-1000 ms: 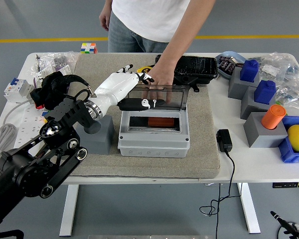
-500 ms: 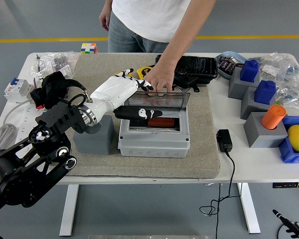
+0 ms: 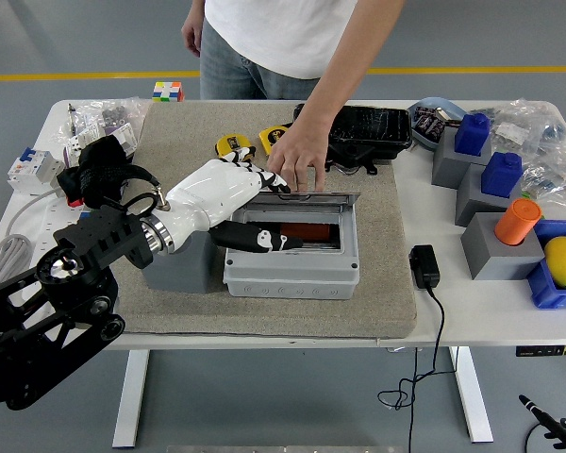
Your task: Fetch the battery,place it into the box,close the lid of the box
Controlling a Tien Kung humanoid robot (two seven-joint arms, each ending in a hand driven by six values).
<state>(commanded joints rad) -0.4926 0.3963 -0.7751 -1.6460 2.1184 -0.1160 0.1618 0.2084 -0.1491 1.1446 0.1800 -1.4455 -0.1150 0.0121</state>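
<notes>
**A:** Where's your battery?

**B:** You've got the orange battery [image 3: 302, 231] lying inside the grey box [image 3: 292, 269], showing through the opening in its top. The box sits on the tan mat [image 3: 377, 274] near the middle of the white surface [image 3: 472, 302].

**A:** And the lid?

**B:** The clear lid [image 3: 307, 198] stands raised along the box's far edge, hinged there. You can see the person's hand [image 3: 295, 156] reaching down from the far side, its fingertips resting on that lid.

**A:** Your left hand?

**B:** Your left hand [image 3: 228, 187] is right on the box's left end, white fingers stretched out flat toward the lid and the person's hand, black thumb [image 3: 255, 240] lying across the opening's left part. It grips nothing. A grey block [image 3: 174, 269] stands just left of the box, under your wrist.

**A:** Further out?

**B:** Two yellow tape measures [image 3: 250, 143] beyond the box, a black case [image 3: 370, 130] to their right, a black charger [image 3: 424, 266] right of the mat, and an orange cylinder [image 3: 517, 222] on a grey stand at the far right.
</notes>
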